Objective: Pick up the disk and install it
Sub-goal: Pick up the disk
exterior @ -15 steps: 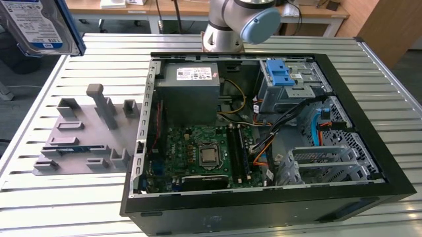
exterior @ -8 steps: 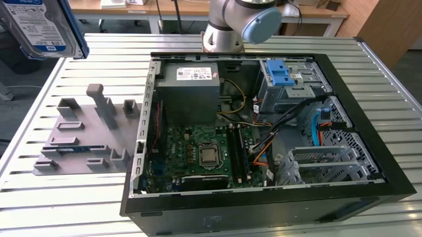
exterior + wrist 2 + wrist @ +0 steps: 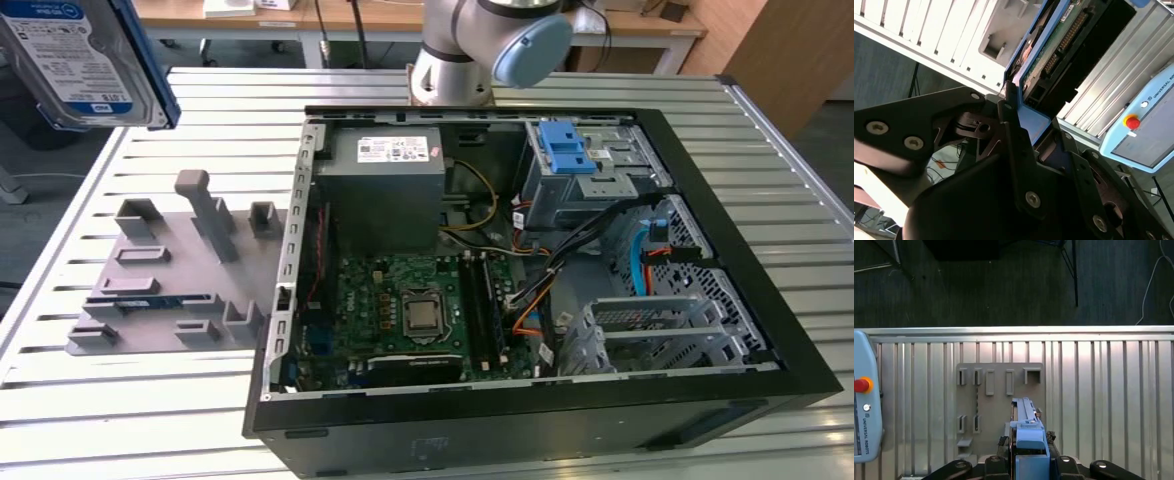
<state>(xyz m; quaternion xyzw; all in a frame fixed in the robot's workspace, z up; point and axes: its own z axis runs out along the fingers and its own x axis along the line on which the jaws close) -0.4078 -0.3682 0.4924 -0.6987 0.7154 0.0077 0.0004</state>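
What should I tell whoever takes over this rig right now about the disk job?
Gripper: fingers shut on the disk, clamping its blue frame.
Disk: held in the air above the grey holder plate, to the exterior view's left of the open computer case.
Done: the pick-up.
Left: the install; the disk is not in the case yet.

Under my claw (image 3: 1030, 465) I see a pale slatted metal table (image 3: 1114, 390), evenly lit. Beyond the claw, past the table's edge, the floor (image 3: 979, 285) is dark. Wooden desks (image 3: 360, 15) stand well off, near a wooden panel (image 3: 787, 50).
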